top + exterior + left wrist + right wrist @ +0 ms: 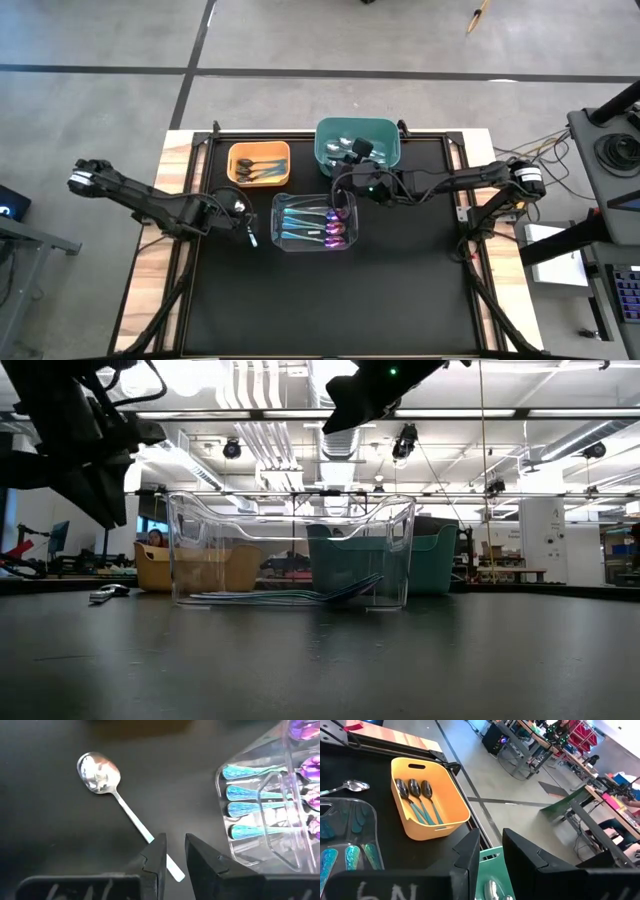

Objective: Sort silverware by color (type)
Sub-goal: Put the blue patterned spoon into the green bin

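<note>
Seen from above, the black worktop [330, 290] carries three bins: an orange bin [259, 164] with dark-bowled spoons [262, 170], a teal bin [357, 143] with silver spoons [345, 148], and a clear bin [314, 222] holding blue-handled spoons with purple bowls [335, 228]. From the left side the left arm reaches in, its left gripper [248, 232] just beside the clear bin's left wall, above a loose silver spoon [249, 237]. From the right the right arm reaches over the gap between the teal bin and the clear bin, with the right gripper [343, 186] near the clear bin's far right corner.

At worktop height, the clear bin [290, 550] stands in front, with the orange bin [200, 568] and the teal bin [430, 558] behind it. A loose spoon [108, 594] lies flat on the worktop to the left of the clear bin; both arms hang dark above.

Through the left wrist camera, the left gripper [174, 855] hangs over the handle of the silver spoon [98, 768], its fingers [155, 860] parted by a narrow gap and gripping nothing. The clear bin [250, 865] lies close beside it.

Through the right wrist camera, the right gripper [490, 857] likewise shows a narrow gap between its fingers [467, 855] and is empty, poised over the teal bin's rim [490, 856]. The orange bin [452, 815] holds three dark-bowled spoons [415, 787]
</note>
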